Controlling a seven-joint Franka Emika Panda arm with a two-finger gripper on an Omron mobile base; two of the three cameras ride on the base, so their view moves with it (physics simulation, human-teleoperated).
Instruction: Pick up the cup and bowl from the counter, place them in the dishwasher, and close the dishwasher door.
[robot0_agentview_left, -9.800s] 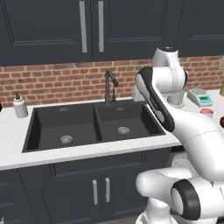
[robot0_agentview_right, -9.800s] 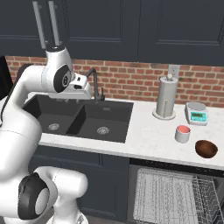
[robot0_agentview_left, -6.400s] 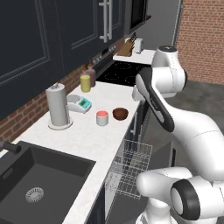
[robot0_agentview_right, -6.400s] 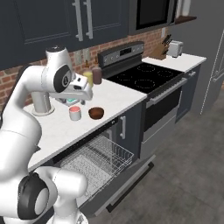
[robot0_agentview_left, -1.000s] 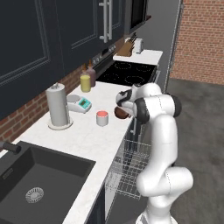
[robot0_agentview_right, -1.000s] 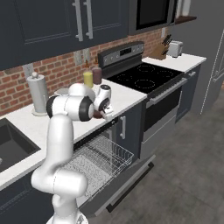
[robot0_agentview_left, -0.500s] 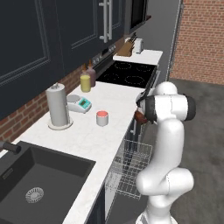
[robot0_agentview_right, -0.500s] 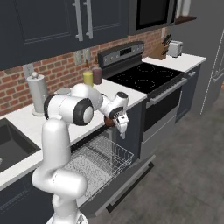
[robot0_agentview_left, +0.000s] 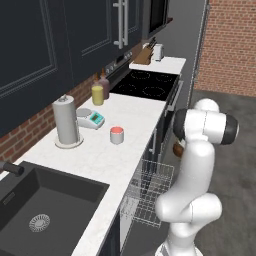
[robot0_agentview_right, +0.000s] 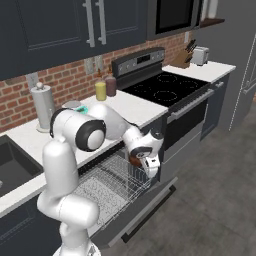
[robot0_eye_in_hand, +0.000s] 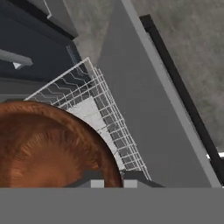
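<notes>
We are seeing the claw (robot0_agentview_right: 141, 161) pinching the rim of the bowl (robot0_agentview_right: 135, 159), its fingers nearly closed on the thin edge. In the hand view the bowl (robot0_eye_in_hand: 52, 146) is showing its dark reddish-brown hollow, which is holding nothing, with the two finger tips standing at its rim. The claw is holding the bowl in the air over the outer end of the wire rack (robot0_agentview_right: 111, 182), which is standing pulled out of the dishwasher (robot0_agentview_right: 122, 210); we are making out no dishes in the rack, and the bowl is not resting in it. Beneath the rack the dishwasher door (robot0_eye_in_hand: 146, 116) is standing partly open, sloping up to its outer edge, above the grey floor (robot0_eye_in_hand: 188, 48).

On the counter (robot0_agentview_left: 102, 152) the cup (robot0_agentview_left: 116, 135) is standing upright, apart from the arm, with the teal-and-white kitchen scale (robot0_agentview_left: 90, 118) and the paper-towel roll (robot0_agentview_left: 66, 121) just beyond it. A yellow-filled bottle (robot0_agentview_left: 97, 93) is standing near the black stove (robot0_agentview_left: 145, 83). The black sink (robot0_agentview_left: 42, 212) is lying empty at the near end.
</notes>
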